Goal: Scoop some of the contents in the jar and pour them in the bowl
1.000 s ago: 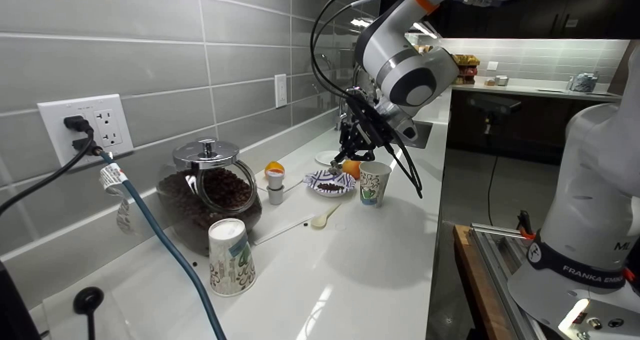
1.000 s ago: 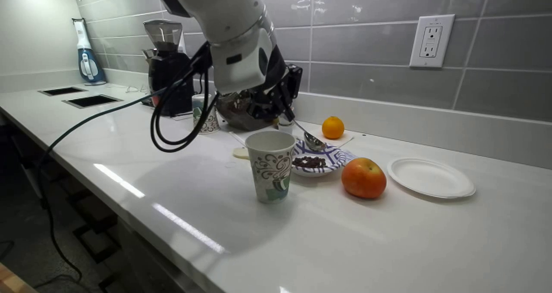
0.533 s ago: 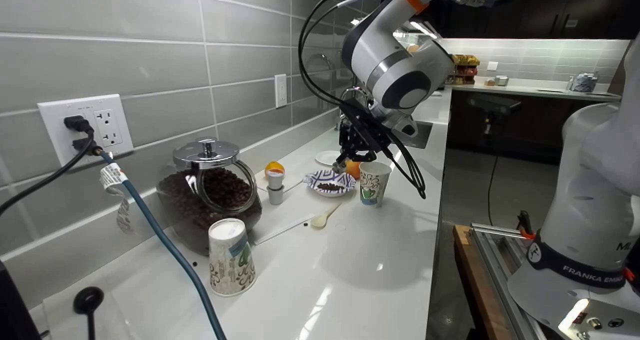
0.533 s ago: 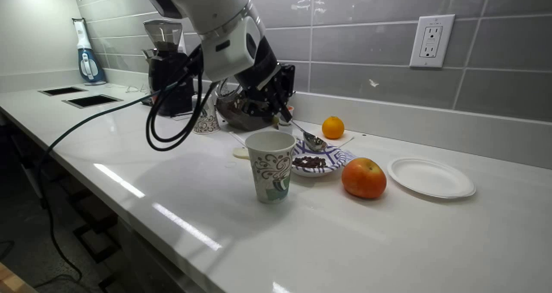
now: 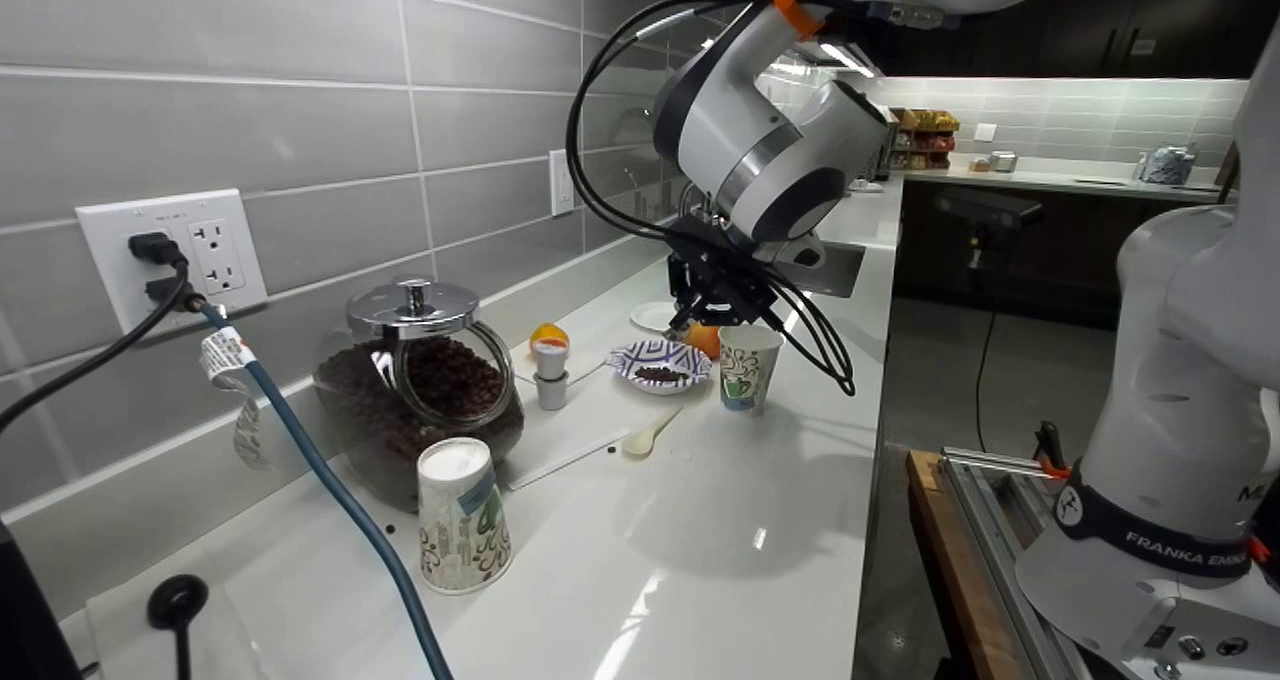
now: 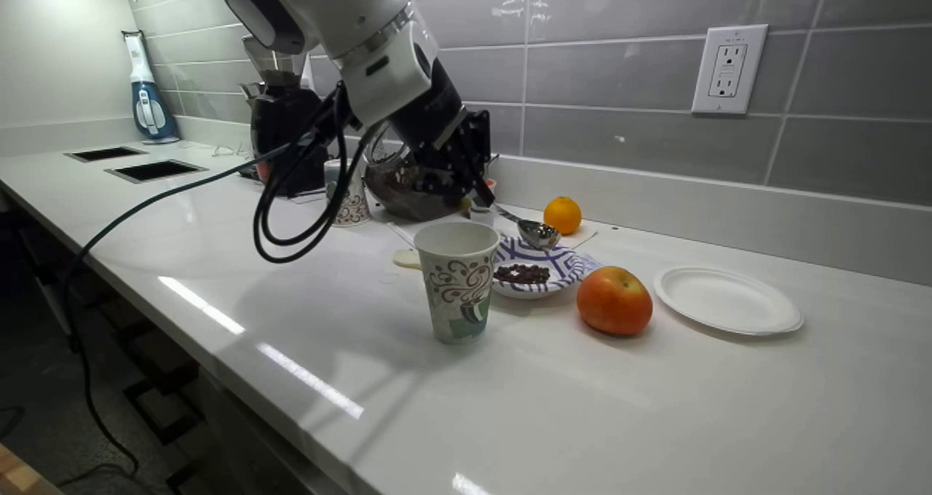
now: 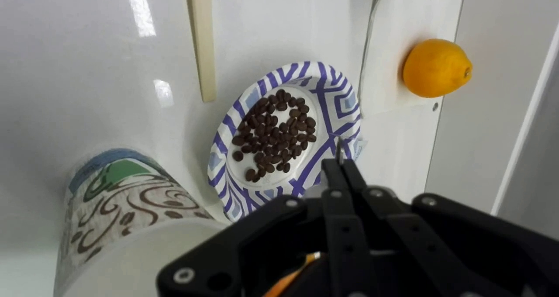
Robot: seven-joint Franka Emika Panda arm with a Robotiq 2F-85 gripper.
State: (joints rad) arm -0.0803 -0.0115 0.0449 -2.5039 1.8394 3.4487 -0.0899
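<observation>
The large glass jar (image 5: 445,390) with a metal lid holds dark coffee beans and stands by the wall; it shows partly behind my arm in an exterior view (image 6: 400,185). The shallow white bowl (image 6: 566,263) with purple-blue pattern has beans on its bottom; it also shows in the wrist view (image 7: 220,144). My gripper (image 7: 338,160) is shut on the handle of a metal spoon (image 6: 539,234). The spoon's head is above the bowl's back rim, apart from it. In the wrist view only a thin edge of the spoon shows. I cannot tell whether it holds beans.
A paper cup (image 6: 457,284) and a red-orange fruit (image 6: 615,302) stand close to the bowl. An orange (image 7: 436,67), small stacked cups (image 5: 551,375), a pale spoon (image 5: 645,440) and a white plate (image 6: 728,302) lie nearby. An upside-down cup (image 5: 463,515) stands before the jar.
The spoon's head has risen a little above the bowl and looks more level. My wrist and upper arm have shifted and tilted. The beans in the bowl look the same.
</observation>
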